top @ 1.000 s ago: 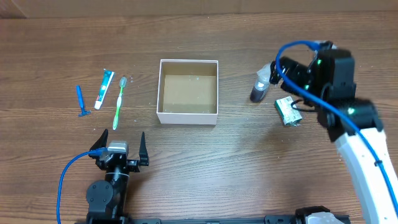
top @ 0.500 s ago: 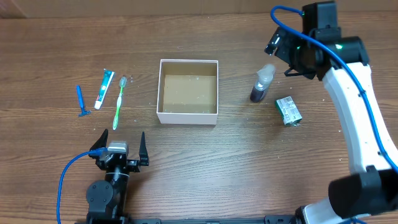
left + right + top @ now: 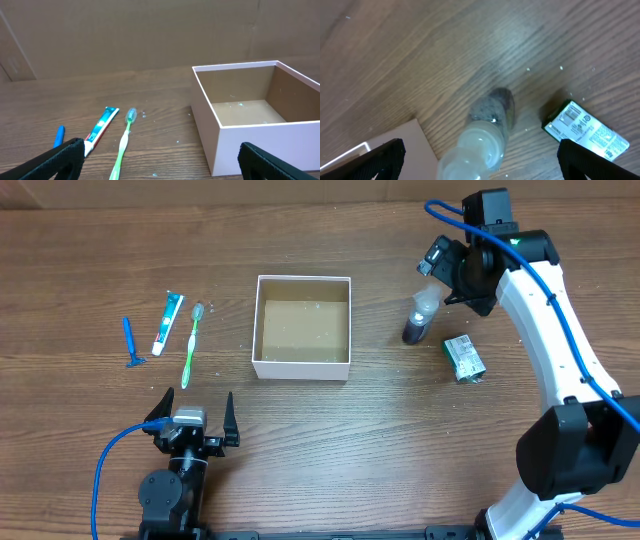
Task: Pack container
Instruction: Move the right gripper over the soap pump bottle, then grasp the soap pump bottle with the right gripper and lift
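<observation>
Jaws of the right claw (image 3: pixel 482 160) stood apart above a small clear-capped bottle (image 3: pixel 492 125), with the container (image 3: pixel 300 368) well off to its left. The left claw (image 3: pixel 197 400), also spread apart, sat just short of the container.

Right arm swung away
My right gripper (image 3: pixel 437 266) left the green-and-white packet (image 3: pixel 464 358) and now hangs beyond the bottle (image 3: pixel 416 320).

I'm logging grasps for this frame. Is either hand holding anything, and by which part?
Nothing is held. The right hand is open over the bottle, its fingers wide of the cap. The left hand is open too, with nothing between its fingers.
</observation>
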Available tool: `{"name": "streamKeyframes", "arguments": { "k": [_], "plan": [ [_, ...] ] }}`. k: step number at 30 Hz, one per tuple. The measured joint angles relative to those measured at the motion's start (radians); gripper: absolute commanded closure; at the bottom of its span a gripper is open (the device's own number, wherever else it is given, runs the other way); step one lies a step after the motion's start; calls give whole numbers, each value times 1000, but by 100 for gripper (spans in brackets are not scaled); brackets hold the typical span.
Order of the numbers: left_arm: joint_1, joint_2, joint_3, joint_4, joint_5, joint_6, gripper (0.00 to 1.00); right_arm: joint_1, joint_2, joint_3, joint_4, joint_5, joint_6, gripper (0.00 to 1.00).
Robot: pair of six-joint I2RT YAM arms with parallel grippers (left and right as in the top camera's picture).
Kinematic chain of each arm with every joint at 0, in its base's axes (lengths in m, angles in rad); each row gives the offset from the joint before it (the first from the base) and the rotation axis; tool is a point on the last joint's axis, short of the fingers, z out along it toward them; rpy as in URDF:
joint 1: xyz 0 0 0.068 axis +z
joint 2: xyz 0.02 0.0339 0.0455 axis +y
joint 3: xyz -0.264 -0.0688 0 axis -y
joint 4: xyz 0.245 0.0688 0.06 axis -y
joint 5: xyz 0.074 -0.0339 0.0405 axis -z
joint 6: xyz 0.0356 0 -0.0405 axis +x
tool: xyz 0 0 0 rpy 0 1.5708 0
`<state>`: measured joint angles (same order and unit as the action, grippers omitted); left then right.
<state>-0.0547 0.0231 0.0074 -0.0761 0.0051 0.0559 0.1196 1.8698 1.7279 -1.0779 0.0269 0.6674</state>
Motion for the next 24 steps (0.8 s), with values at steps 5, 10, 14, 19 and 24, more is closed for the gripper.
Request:
{"name": "streamKeyframes", "arguments": {
  "k": [5, 10, 14, 19, 24],
  "plan": [
    [0, 0, 0, 0, 0, 0, 0, 4, 9, 0, -13, -3, 24, 0],
    [0, 0, 0, 0, 0, 0, 0, 43, 18, 0, -7, -4, 35, 6],
    [0, 0, 0, 0, 0, 0, 0, 79, 69, 0, -7, -11, 50, 27],
    [0, 0, 0, 0, 0, 0, 0, 76, 88, 0, -6, -11, 61, 50],
    [0, 0, 0, 0, 0, 0, 0, 77, 88, 0, -9, 14, 59, 64]
  ]
}}
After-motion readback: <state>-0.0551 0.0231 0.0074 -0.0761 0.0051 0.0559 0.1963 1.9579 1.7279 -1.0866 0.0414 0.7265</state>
